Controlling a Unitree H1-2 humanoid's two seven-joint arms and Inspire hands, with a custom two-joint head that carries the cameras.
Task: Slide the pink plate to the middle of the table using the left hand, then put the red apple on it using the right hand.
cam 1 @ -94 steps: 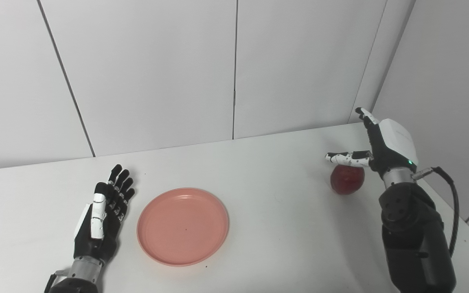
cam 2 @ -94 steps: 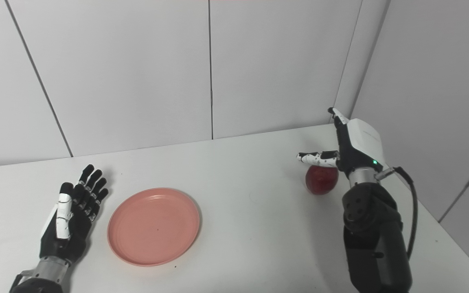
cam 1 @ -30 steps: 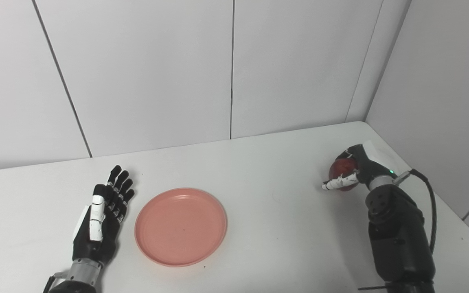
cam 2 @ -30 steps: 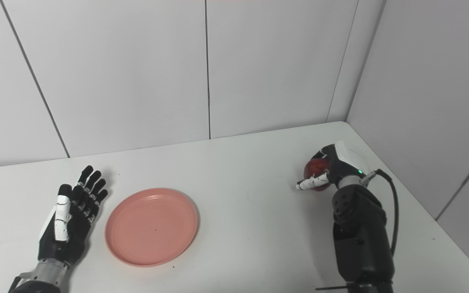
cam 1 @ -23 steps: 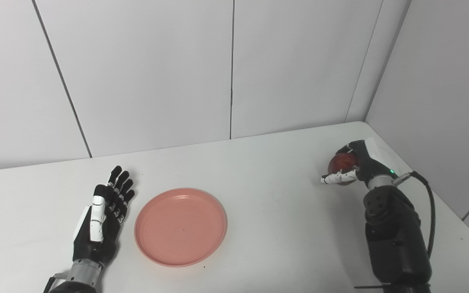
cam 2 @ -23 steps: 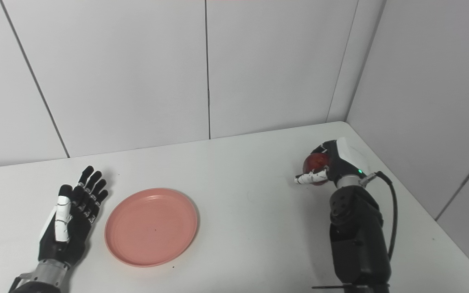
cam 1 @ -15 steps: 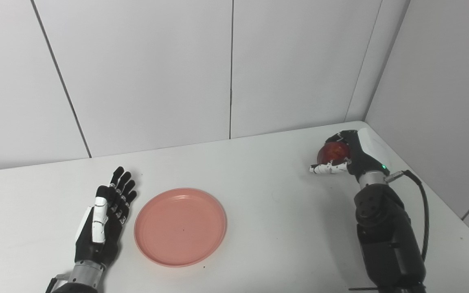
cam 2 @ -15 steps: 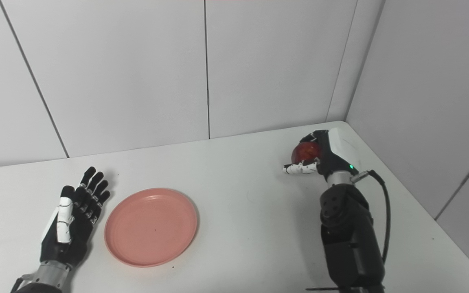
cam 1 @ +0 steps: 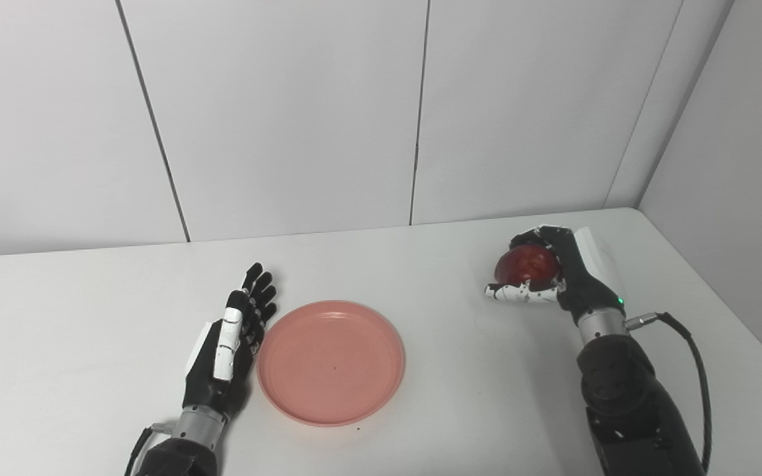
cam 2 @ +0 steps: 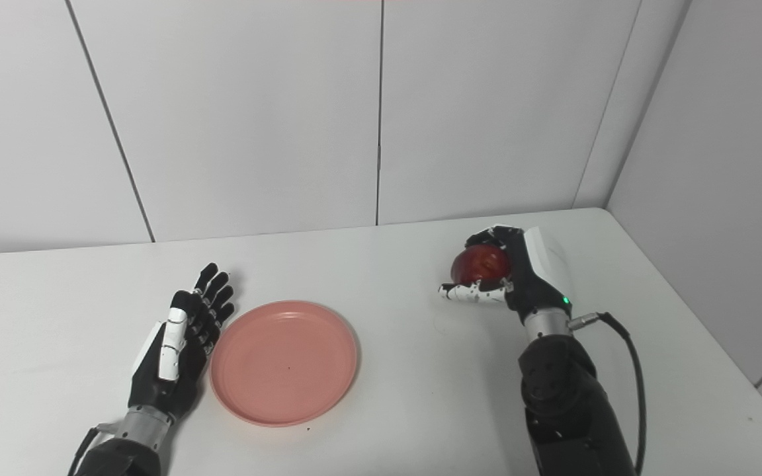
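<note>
A: Where does the red apple [cam 1: 526,264] sit in relation to the pink plate [cam 1: 331,361]?

B: The apple is right of centre in the frame, wrapped in the right hand [cam 1: 553,274], which grips it clear of the desk [cam 1: 460,396]. The plate lies lower and to the left, flat near the frame's centre, well apart from the apple.

A: So which way must the apple travel?

B: Leftward and down in the frame, judging by that gap. The left hand [cam 1: 229,347] lies open, fingers apart, just beside the plate's left rim and holding nothing.

A: And the surroundings?

B: A plain white desk, with pale panelled walls [cam 1: 288,112] behind and to the right.
</note>
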